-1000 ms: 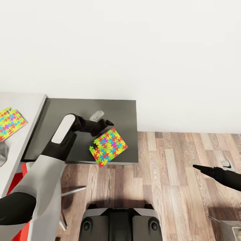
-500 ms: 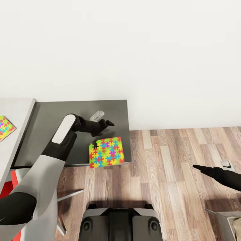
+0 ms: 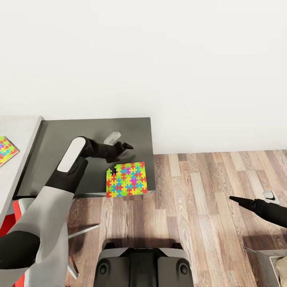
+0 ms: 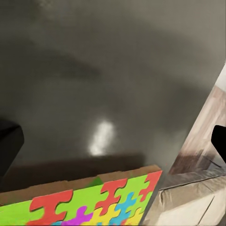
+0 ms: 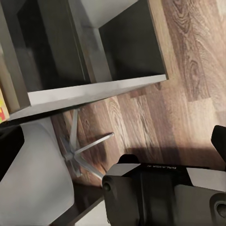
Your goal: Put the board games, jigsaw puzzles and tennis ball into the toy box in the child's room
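Below, the head view shows a dark grey worktop set against a white wall, with a wooden floor to its right and near side. One jigsaw puzzle, a bright multicoloured square, lies flat at the near right corner of this worktop, its near edge about level with the worktop's near edge. The left gripper hangs over the worktop just beyond the puzzle's far edge, apart from it; its jaws hold nothing, and how wide they stand cannot be told from these views. In the left wrist view the puzzle's brown-edged border sits close to the camera, with bare grey worktop beyond. A second jigsaw puzzle lies at the far left on a lighter grey worktop adjoining the dark one. The right gripper is held over the floor at the right, well apart from both puzzles; its jaws appear as one narrow point, holding nothing. A chair's metal legs show beneath the left arm. The robot's base sits at the near edge.
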{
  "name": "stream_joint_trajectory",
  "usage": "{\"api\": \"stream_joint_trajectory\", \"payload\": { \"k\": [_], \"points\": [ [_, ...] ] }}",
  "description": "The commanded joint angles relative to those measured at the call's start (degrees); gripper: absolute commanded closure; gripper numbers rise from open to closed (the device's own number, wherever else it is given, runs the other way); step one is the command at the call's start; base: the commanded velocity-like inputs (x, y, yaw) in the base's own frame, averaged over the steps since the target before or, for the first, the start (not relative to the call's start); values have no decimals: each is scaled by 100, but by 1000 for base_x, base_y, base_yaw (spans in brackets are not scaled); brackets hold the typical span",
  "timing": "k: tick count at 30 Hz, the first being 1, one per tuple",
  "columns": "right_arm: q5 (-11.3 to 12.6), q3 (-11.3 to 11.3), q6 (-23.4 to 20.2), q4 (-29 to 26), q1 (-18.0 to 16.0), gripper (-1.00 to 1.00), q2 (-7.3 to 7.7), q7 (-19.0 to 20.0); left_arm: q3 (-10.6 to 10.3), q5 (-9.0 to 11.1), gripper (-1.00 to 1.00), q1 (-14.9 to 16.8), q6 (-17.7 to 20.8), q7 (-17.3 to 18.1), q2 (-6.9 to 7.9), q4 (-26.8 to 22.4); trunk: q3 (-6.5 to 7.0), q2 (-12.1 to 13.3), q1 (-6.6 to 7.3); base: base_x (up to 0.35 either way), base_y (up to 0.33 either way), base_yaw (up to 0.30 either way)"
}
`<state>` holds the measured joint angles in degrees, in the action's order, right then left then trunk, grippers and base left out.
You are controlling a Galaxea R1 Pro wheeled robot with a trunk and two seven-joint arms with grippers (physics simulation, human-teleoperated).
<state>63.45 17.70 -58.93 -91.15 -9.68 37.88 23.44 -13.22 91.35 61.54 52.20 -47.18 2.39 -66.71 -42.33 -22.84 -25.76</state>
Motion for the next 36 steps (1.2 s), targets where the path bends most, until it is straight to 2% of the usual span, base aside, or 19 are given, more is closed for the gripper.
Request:
{"api": "stream_joint_trajectory", "payload": {
  "k": [1, 9, 13, 23, 36],
  "points": [
    [-52, 5, -22, 1, -4, -100, 1, 55, -12, -73, -100, 2, 69, -77, 8, 376, -7, -8, -3, -165, -49, -2],
    [-54, 5, -22, 1, -7, -100, 0, 55, 28, -73, -100, -47, 59, -80, 152, 170, -7, -8, -3, -111, -33, -1],
    [-53, 5, -22, 1, -7, -100, 0, 55, 148, -65, -100, -100, 59, -87, 240, -31, -7, -8, -3, -38, -11, 0],
    [-55, 5, -22, 1, -5, -100, 0, 55, 344, -56, -100, -287, 61, -109, 310, -395, -7, -8, -3, -12, -4, 0],
    [-52, 5, -22, 1, -7, -100, 0, 55, 389, -77, -100, -260, 62, -134, 378, -573, -7, -8, -3, -1, 0, 0]
  ]
}}
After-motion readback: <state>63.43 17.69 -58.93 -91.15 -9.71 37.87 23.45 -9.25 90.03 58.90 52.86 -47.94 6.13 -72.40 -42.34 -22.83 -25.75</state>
